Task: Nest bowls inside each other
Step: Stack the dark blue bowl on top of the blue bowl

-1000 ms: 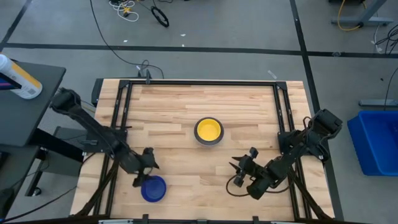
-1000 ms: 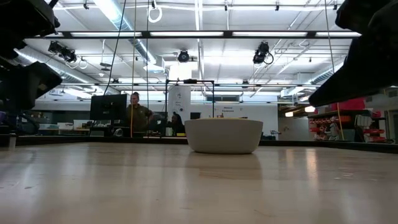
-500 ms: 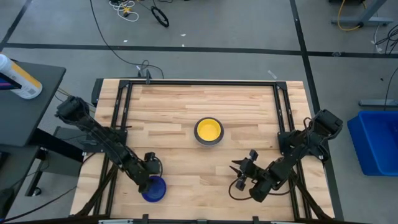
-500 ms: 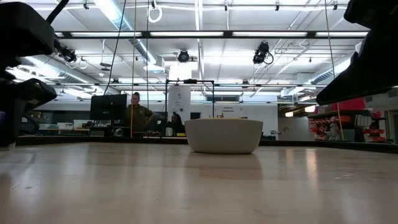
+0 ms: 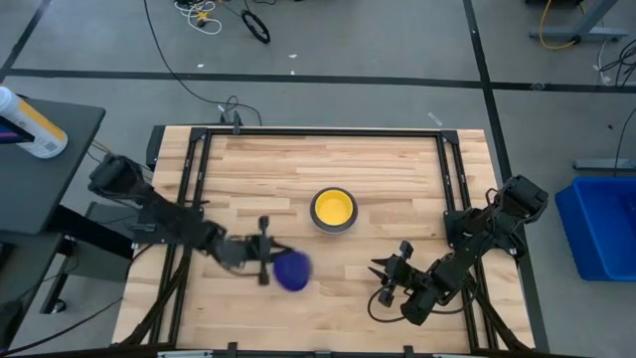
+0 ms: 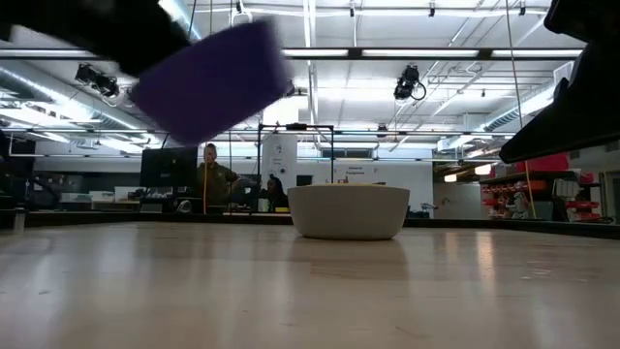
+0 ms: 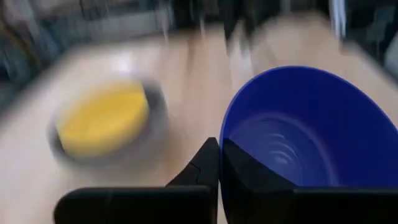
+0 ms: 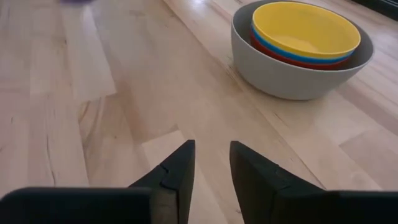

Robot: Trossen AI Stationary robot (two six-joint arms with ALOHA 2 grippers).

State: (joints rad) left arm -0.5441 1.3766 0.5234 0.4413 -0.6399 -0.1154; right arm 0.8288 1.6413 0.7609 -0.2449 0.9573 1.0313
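Your left claw (image 5: pixel 266 251) is clamped on the rim of the dark blue bowl (image 5: pixel 291 269), lifted clear of the table (image 5: pixel 397 169) toward the front edge. The grey bowl (image 5: pixel 333 225) at mid-table holds red, light blue and yellow bowls nested. Next, I judge, centre it over the yellow bowl (image 5: pixel 333 208) before releasing. Your right claw (image 5: pixel 383 281), fingers slightly apart, waits empty near the front right.

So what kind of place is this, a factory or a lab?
Most likely a robotics lab or workshop. Two dark robot arms work at a framed wooden table, cables trail over the taped grey floor, and the low view shows a big hall with ceiling lights, monitors and a person standing behind.
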